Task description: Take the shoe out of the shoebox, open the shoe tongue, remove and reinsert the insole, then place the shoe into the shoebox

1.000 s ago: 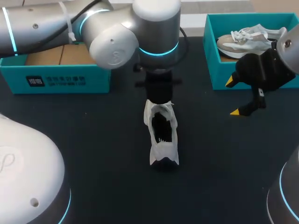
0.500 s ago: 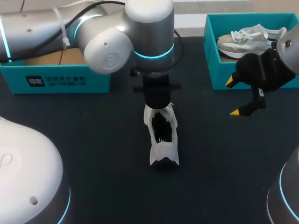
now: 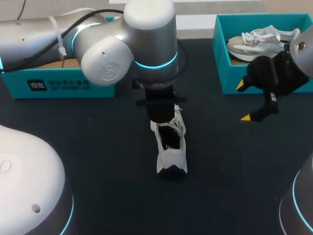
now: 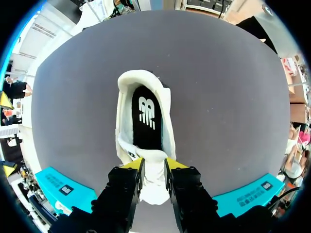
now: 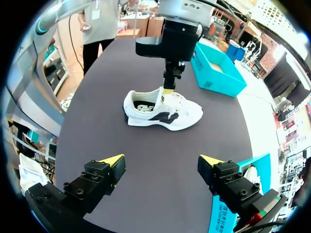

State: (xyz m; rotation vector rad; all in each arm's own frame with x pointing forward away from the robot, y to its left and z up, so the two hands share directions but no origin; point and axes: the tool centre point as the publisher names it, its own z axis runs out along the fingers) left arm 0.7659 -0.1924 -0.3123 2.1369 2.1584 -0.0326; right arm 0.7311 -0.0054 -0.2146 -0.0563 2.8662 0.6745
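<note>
A white shoe [image 3: 171,154] with a black insole [image 4: 146,114] stands on the dark table, heel toward me in the head view. My left gripper [image 4: 153,164] comes down at the shoe's lace end, and its yellow fingertips [image 4: 133,164] press the white tongue [image 4: 153,172] from both sides. From the right wrist, that gripper [image 5: 167,90] dips into the shoe [image 5: 163,110]. My right gripper [image 3: 244,102] hangs open and empty in front of the teal shoebox [image 3: 218,49], well apart from the shoe.
The shoebox at the back right holds a second light shoe [image 3: 261,41]. A teal box part [image 3: 58,83] with a brown inside sits at the back left, behind my left arm. Bare table lies around the shoe.
My left arm has shifted lower over the shoe's front and its fingers have narrowed onto the tongue. The shoe and my right arm have stayed in place.
</note>
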